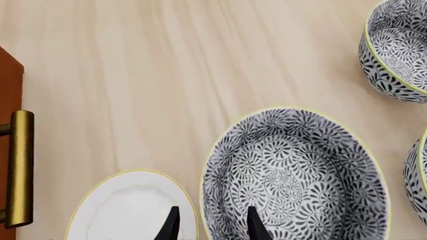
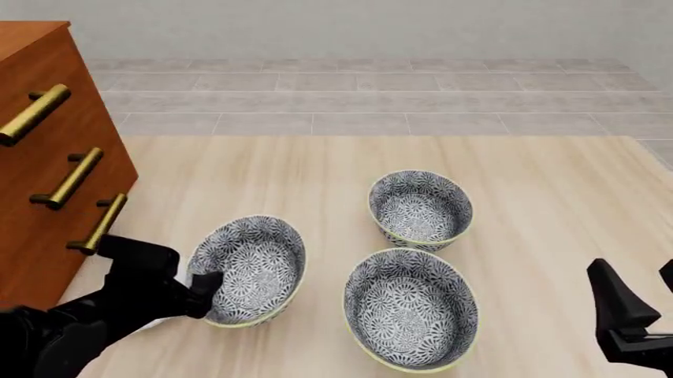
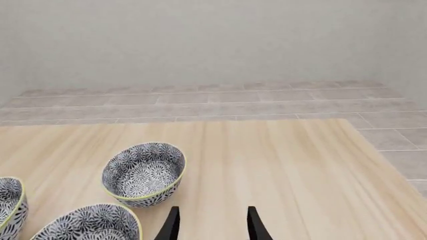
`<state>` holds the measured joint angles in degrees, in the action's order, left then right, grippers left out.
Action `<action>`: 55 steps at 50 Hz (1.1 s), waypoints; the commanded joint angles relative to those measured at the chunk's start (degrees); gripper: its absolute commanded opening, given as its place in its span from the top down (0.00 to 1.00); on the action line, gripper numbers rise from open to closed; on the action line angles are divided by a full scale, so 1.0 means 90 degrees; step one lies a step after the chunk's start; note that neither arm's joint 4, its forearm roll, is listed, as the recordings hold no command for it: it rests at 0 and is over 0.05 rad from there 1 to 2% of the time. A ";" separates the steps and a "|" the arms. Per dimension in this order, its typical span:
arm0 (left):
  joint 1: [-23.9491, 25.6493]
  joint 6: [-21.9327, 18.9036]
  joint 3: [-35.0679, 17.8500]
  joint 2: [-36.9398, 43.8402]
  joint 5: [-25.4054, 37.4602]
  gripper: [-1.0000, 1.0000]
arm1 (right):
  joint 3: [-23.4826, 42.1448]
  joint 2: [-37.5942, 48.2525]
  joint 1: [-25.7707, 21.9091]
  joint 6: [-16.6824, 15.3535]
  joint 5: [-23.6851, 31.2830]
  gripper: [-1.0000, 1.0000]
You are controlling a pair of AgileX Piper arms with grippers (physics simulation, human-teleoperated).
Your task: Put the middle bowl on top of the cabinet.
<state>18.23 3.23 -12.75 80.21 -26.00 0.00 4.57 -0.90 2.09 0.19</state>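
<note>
Three alike black-and-white floral bowls stand on the table. The middle bowl (image 2: 252,268) (image 1: 300,175) is the left one, nearest the cabinet (image 2: 47,197) (image 1: 8,85), and looks tilted in the front view. My left gripper (image 2: 210,290) (image 1: 212,225) is open and straddles its near rim, with one finger inside the bowl and one outside over a white plate (image 1: 127,210). Neither finger visibly touches the rim. My right gripper (image 2: 636,291) (image 3: 210,222) is open and holds nothing at the table's front right, away from the bowls.
A second bowl (image 2: 421,209) (image 3: 143,172) stands further back and a third (image 2: 412,309) (image 3: 87,225) near the front. Brass bar handles (image 2: 74,177) (image 1: 20,167) stick out of the cabinet's front, close to my left arm. A tiled floor lies beyond the table's far edge.
</note>
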 commanded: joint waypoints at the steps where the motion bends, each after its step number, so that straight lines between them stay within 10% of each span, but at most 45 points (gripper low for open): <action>1: -0.0016 -0.0015 0.0072 0.0201 -0.0186 0.00 | 0.0000 0.0111 0.0001 0.0009 -0.0100 0.00; 15: -0.0043 -0.0051 0.0098 0.0080 -0.0161 0.00 | 0.0000 0.0107 0.0019 0.0026 -0.0099 0.00; 16: -0.0036 -0.0043 0.0097 0.0067 -0.0152 1.00 | 0.0000 0.0101 0.0019 0.0021 -0.0090 0.00; 55: -0.0015 0.0138 -0.0027 -0.1634 0.1011 1.00 | 0.0000 0.0544 -0.0032 -0.0033 -0.0530 0.00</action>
<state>18.34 4.10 -12.50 70.38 -20.74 0.00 8.25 -1.02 1.98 -3.38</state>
